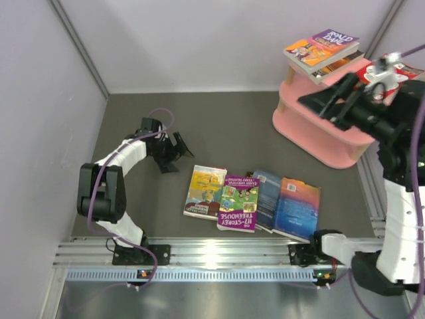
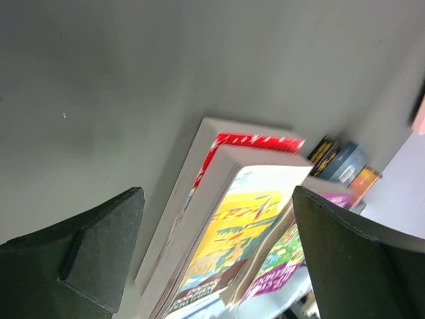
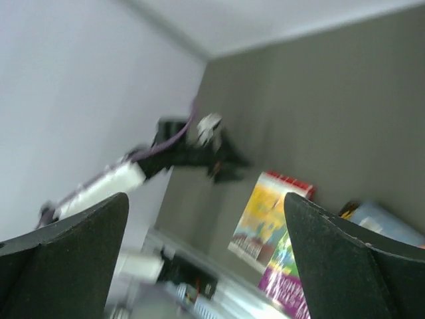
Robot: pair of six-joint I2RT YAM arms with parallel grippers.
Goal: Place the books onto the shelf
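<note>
shelf [image 1: 312,129] — right end behind right arm [image 1: 372,109] | right-wrist view — blurred

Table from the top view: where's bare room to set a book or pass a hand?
Bare mat between the left gripper and the shelf, behind the row of books. Crowded: that front row, and the shelf top under stacked books.

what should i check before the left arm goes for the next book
1. Left tool open and empty: ok.
2. Right tool open and empty: ok.
3. Yellow book in front of the left tool: ok.
4. Yellow book free of the purple book: cannot tell, their edges meet.
5. Room on the shelf: cannot tell, two stacked books sit on top and the lower boards are partly hidden.
</note>
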